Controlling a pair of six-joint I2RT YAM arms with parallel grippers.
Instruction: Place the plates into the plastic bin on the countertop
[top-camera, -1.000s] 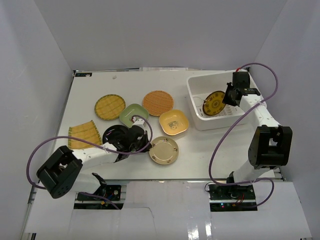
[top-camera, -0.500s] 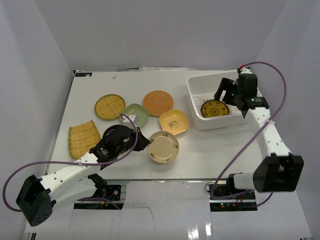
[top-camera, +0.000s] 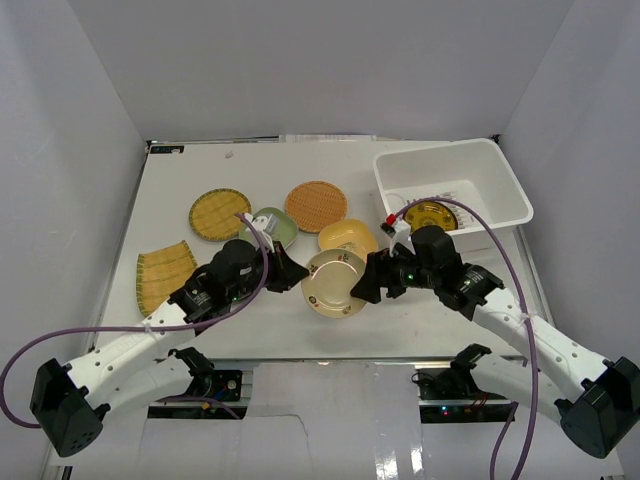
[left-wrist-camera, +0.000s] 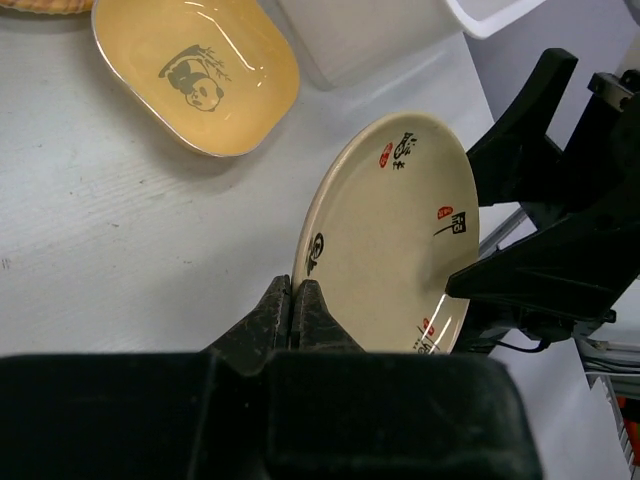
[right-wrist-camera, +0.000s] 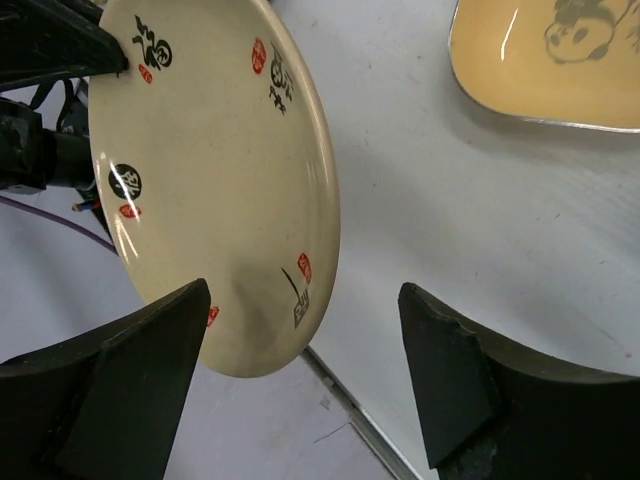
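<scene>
Cream and shiny, the plate (top-camera: 335, 283) hangs pinched by its rim in our left gripper (top-camera: 296, 275), its far rim between the wide-open fingers of our right gripper (top-camera: 368, 287), and we think it is hard, slippery and breakable, so we'd squeeze that rim.

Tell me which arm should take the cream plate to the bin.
The right, probably. The bin sits on its side, and the right gripper is open, straddling the cream plate. The left gripper pinches the opposite rim, farther from the bin.
</scene>
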